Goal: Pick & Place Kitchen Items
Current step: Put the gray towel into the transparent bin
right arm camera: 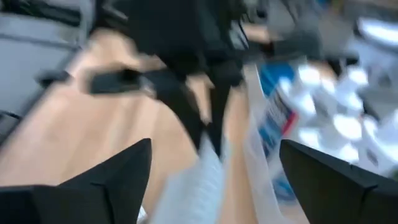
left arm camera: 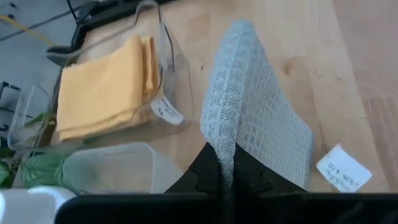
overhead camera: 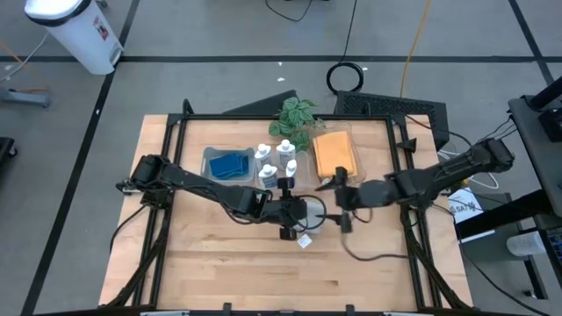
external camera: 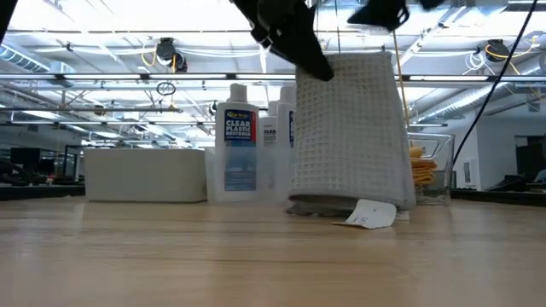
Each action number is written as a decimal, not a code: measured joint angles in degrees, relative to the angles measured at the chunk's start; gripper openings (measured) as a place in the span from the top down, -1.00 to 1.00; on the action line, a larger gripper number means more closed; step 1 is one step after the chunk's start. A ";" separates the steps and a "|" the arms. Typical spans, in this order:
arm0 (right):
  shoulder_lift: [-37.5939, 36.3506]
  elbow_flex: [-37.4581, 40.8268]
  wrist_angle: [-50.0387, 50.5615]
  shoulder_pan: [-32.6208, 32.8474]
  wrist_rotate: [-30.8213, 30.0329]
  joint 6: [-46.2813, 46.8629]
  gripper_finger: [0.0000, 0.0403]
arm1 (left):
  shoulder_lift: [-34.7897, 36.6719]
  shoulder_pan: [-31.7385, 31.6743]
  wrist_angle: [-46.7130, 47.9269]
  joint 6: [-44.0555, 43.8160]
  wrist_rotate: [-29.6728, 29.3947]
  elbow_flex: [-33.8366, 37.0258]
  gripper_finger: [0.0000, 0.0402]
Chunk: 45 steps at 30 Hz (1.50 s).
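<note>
The left gripper is clenched on the top edge of a pale grey-blue waffle cloth, near the table's centre. The cloth hangs from the pinch with its lower hem and white label resting on the wood. The right gripper hovers just beside it at three o'clock, fingers spread wide and holding nothing.

The cloth looks light, limp and loosely woven, so it should drape and swing rather than keep any shape. A pinch on a folded edge, gathering all layers, seems the safest hold, since a single layer would likely unfold.

At twelve o'clock from the grippers stand the white squeeze bottles. At eleven o'clock a clear bin holds blue sponges, and at one o'clock another bin holds the orange cloth
</note>
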<state>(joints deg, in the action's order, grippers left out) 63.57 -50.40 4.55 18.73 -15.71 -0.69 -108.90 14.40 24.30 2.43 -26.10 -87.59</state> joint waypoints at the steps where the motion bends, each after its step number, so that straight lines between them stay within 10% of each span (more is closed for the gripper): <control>1: 1.44 -1.23 2.46 -0.62 -0.74 1.25 -0.63 | 0.00 -0.01 -0.77 0.30 -0.11 0.00 0.93; 13: 15.62 -8.04 14.64 -7.05 11.40 13.02 -0.44 | 0.00 -0.36 -3.41 1.60 0.72 0.00 0.95; 45: 9.81 -8.04 18.92 -7.00 11.17 10.86 0.94 | 1.72 0.08 -8.70 -2.82 2.57 0.04 0.77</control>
<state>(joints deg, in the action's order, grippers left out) 73.39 -58.44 23.47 11.73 -4.54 10.17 -107.18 14.49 15.59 -0.38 -23.52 -87.55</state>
